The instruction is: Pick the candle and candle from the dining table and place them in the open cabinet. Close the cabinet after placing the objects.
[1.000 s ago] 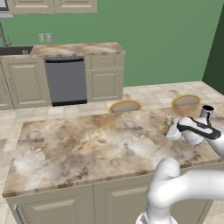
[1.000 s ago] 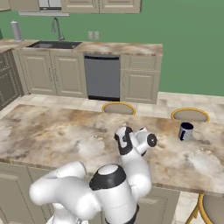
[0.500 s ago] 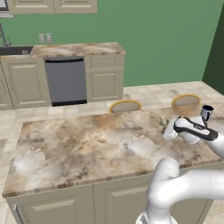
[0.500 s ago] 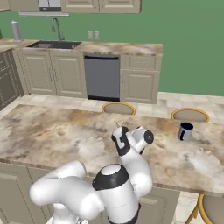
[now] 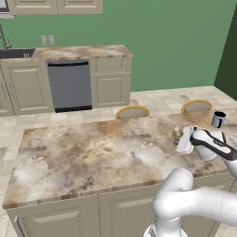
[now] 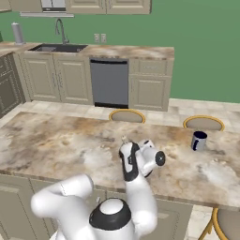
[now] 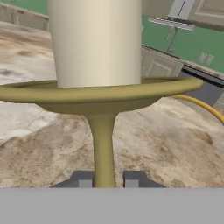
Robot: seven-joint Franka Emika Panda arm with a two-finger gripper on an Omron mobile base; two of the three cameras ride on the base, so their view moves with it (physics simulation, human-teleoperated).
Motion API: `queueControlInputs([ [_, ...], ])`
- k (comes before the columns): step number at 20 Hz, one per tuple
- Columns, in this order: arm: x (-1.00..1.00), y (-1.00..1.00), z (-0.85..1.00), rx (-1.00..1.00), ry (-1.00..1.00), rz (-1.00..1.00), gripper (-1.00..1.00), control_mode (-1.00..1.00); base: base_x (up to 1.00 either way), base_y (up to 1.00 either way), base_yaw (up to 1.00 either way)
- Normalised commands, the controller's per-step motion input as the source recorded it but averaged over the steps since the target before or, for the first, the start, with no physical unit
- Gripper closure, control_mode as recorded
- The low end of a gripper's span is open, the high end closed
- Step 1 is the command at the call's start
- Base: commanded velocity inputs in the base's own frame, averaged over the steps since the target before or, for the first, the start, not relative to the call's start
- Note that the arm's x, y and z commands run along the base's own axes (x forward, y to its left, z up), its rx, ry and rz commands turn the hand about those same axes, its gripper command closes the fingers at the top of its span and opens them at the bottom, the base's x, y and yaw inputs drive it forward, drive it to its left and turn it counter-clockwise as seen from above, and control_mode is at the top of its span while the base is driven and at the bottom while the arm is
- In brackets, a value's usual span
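A cream taper candle [image 7: 96, 43] stands on a brass-gold candlestick [image 7: 103, 144] close in front of the hand camera. My gripper [image 7: 105, 180] is shut on the candlestick's thin stem, one dark fingertip [image 7: 85, 179] on each side. In the left base view the gripper [image 5: 184, 140] hovers over the right end of the dining table [image 5: 92, 152], with the candle [image 5: 176, 133] just at its tip. The right base view shows the gripper [image 6: 126, 157] above the marble top [image 6: 56, 140]. No open cabinet is in view.
A whitish mug with a dark blue inside [image 5: 218, 119] [image 6: 198, 140] stands near the table's far edge. Two round stools [image 5: 133, 112] [image 5: 196, 106] sit behind the table. Beyond them are a dishwasher [image 5: 70, 86] and a sink counter [image 6: 58, 48] against the green wall.
The gripper has shut on the candlestick's stem. The hand has shifted slightly left over the table top with the candle in it.
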Motion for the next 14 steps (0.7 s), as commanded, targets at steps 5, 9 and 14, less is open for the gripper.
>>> queueControlInputs([
  [5,-0.43,0.07,0.01,0.0,-0.19,0.09,1.0,-1.0,0.0,0.0,0.0],
  [9,-0.31,0.21,0.19,0.0,-0.17,0.09,1.0,-1.0,0.0,0.0,0.0],
  [14,-0.19,0.21,0.55,0.0,-0.16,0.04,1.0,-1.0,0.0,0.0,0.0],
])
